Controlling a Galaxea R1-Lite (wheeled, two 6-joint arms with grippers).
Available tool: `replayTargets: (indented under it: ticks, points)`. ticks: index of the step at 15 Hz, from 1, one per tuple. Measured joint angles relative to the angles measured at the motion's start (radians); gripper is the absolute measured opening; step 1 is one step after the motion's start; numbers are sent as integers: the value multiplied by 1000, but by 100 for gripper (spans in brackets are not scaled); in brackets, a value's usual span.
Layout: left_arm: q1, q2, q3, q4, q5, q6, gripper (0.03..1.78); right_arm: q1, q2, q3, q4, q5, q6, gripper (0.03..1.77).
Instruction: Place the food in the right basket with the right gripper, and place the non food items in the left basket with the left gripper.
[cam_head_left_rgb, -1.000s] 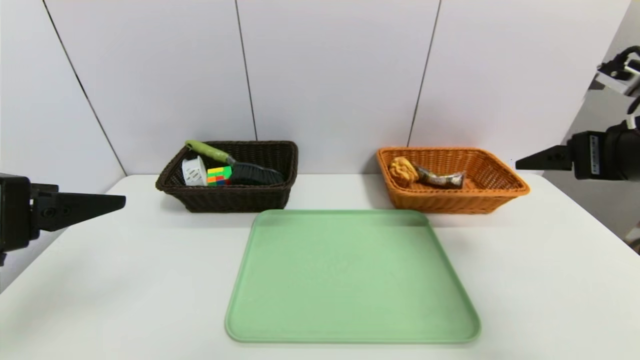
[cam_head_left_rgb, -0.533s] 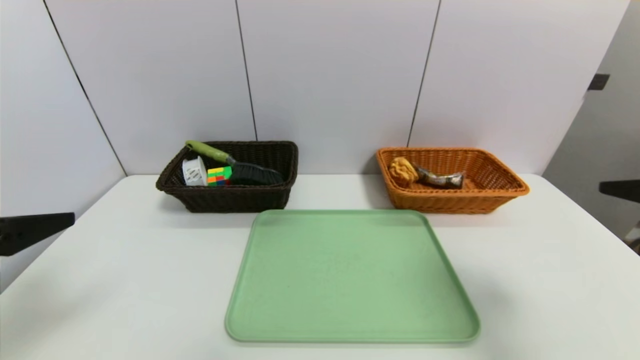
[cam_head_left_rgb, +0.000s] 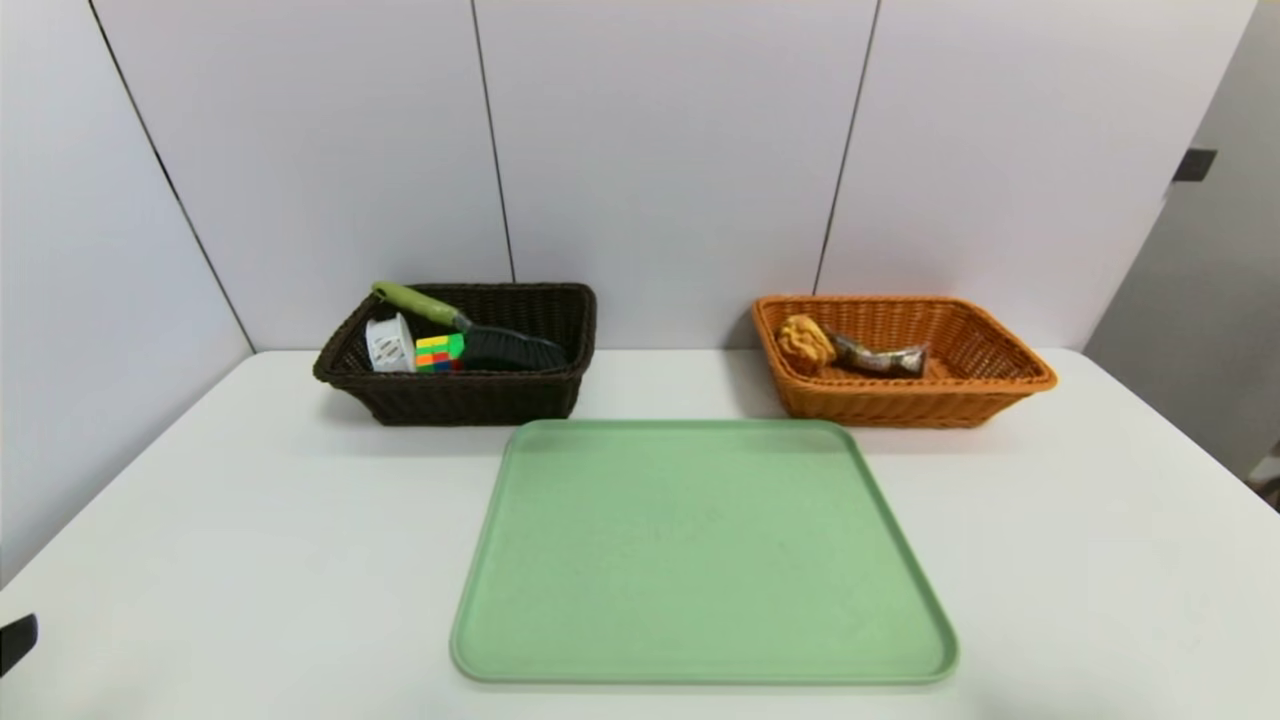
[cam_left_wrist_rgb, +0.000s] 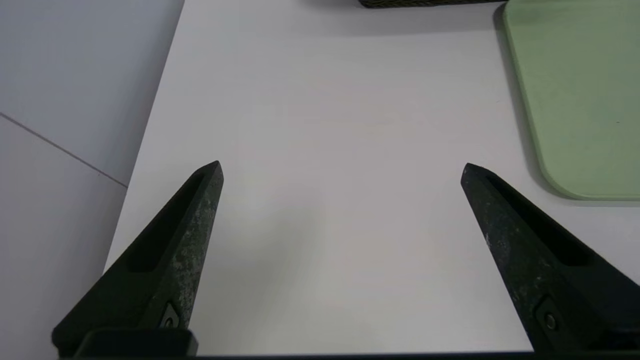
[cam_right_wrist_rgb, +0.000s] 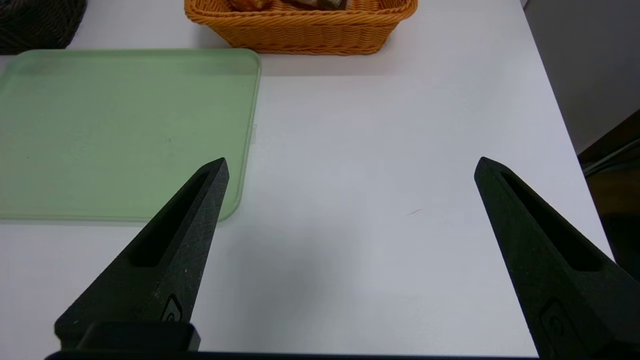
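Resting near the table's (cam_head_left_rgb: 250, 520) back edge, the dark brown basket (cam_head_left_rgb: 460, 395) is seen holding a white spool (cam_head_left_rgb: 388, 343), a puzzle cube (cam_head_left_rgb: 438, 352) and a green-handled brush (cam_head_left_rgb: 470, 328). Toward the back right corner, the orange basket (cam_head_left_rgb: 905, 395) is seen holding a bun (cam_head_left_rgb: 806, 343) and a wrapped snack (cam_head_left_rgb: 880, 358); its label cannot be read. A green tray (cam_head_left_rgb: 700, 560) lies bare between them, nearer the front edge. The wrist views show the left gripper (cam_left_wrist_rgb: 340, 167) and right gripper (cam_right_wrist_rgb: 350, 162), both spread wide and holding nothing.
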Motion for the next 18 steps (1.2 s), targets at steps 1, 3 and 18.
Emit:
replayTargets:
  ticks: [1,3,18]
  points:
    - [15,-46,37,2,-2,6,169,-5,-32,15,15,1,-3,169]
    - [36,-131,100,6,-7,12,169,-17,-102,46,44,21,-18,169]
    - [94,-499,544,-306,-40,95,169,-58,-579,637,-324,51,-196,169]
